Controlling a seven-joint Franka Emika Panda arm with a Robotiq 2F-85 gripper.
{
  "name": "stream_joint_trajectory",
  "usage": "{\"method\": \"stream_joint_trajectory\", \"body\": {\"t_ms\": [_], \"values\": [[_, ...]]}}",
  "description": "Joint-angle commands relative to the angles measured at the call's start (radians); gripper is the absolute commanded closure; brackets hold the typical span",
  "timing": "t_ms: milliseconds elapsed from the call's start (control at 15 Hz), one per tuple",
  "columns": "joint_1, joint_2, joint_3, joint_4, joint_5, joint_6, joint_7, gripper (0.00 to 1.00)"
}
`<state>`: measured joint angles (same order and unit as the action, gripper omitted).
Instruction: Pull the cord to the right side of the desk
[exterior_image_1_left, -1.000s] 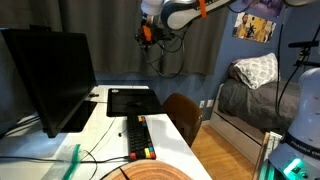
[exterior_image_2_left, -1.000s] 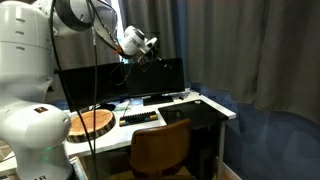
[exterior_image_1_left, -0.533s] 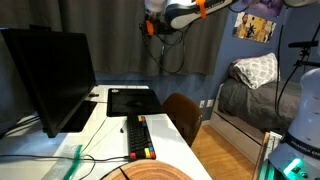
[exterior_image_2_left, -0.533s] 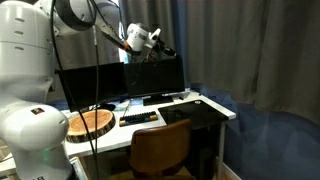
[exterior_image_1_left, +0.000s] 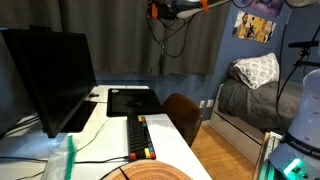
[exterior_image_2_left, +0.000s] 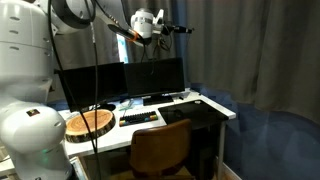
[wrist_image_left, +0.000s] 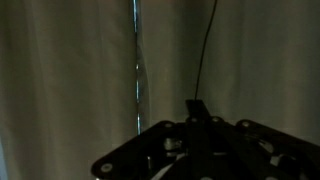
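Gripper: my gripper (exterior_image_1_left: 164, 9) is raised high above the desk, near the top edge in both exterior views, in front of the dark curtain (exterior_image_1_left: 120, 40).
Grip state: in the wrist view my gripper (wrist_image_left: 195, 112) is a dark outline at the bottom of the picture. My jaws are shut, but I cannot tell whether they are clamping anything.
Cord: a thin dark cord (wrist_image_left: 205, 55) runs from the middle of my gripper to the top of the wrist view. In an exterior view, dark loops of cord (exterior_image_1_left: 166, 45) hang just under my gripper, well above the tabletop.
Arm: it reaches in from the upper left in an exterior view and ends at my gripper (exterior_image_2_left: 163, 25).
Desk: the white desk (exterior_image_1_left: 112, 135) carries a black monitor (exterior_image_1_left: 45, 75), a black mat (exterior_image_1_left: 133, 101) and a keyboard (exterior_image_1_left: 139, 138).
Wooden slab: a round wooden slab (exterior_image_2_left: 90, 123) lies on the desk near my base.
Chair: a brown chair (exterior_image_1_left: 183, 113) stands at the edge of the desk.
Curtain gap: a narrow bright slit (wrist_image_left: 137, 70) runs down between the curtain folds.
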<state>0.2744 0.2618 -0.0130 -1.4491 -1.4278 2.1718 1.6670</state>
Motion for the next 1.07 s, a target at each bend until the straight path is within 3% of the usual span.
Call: {"method": "stream_joint_trajectory", "body": {"t_ms": [0, 467, 1000], "values": [[-0.039, -0.008, 0.031, -0.004, -0.052, -0.03, 0.089, 1.0], [-0.109, 0.048, 0.056, -0.077, 0.082, 0.022, 0.108, 1.0], [-0.162, 0.123, 0.076, -0.161, 0.431, 0.089, 0.041, 1.0]]}}
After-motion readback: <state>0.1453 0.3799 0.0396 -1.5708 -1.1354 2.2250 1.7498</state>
